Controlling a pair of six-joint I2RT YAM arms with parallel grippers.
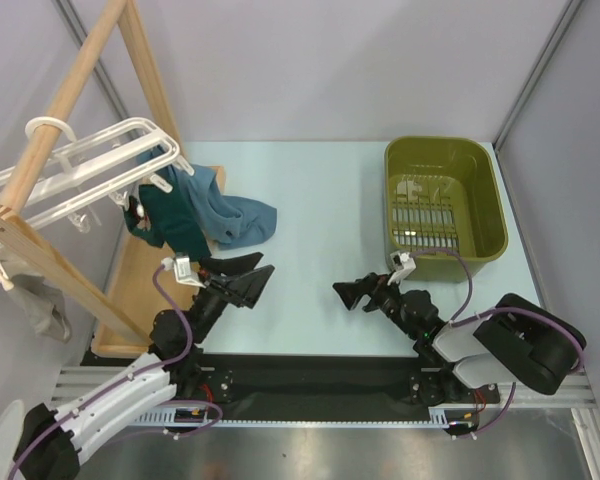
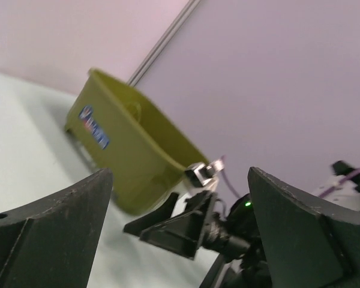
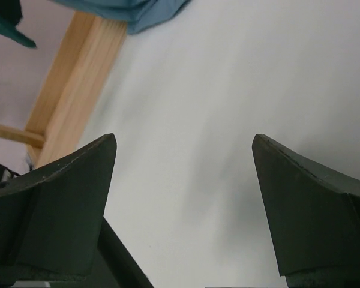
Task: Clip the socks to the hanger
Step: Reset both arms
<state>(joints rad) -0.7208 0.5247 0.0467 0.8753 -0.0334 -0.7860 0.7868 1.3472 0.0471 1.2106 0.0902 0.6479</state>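
Both arms reach in near the centre of the table, and nothing is held. The left gripper (image 1: 262,268) has its fingers spread wide with only air between them. The right gripper (image 1: 350,290) is equally parted, and its own camera shows bare table (image 1: 320,190) between the fingers. The hanger (image 1: 90,165) hangs off the top rail of the wooden rack (image 1: 75,85) at about 10 o'clock. A dark teal sock (image 1: 168,215) dangles from its near end, though I cannot tell whether a clip actually grips it. The steel-blue sock (image 1: 242,222) lies slumped on the table just right of it, at about 9 o'clock, with one end trailing up toward the hanger. The green basket (image 1: 445,143) at 2 o'clock appears to hold no socks. The step in hand looks like picking up the steel-blue sock, and the left gripper, pointing toward 1 o'clock just below it, is the nearer one. It would do best to pinch a single layer at the cuff or toe rather than the bunched middle, so a short free edge stands up for the clip. The lift should go straight up to avoid dragging the teal sock along. The right gripper could then come across from 5 o'clock to steady the swinging frame or press a clip open. The main risk is the hanger swaying on its hook.
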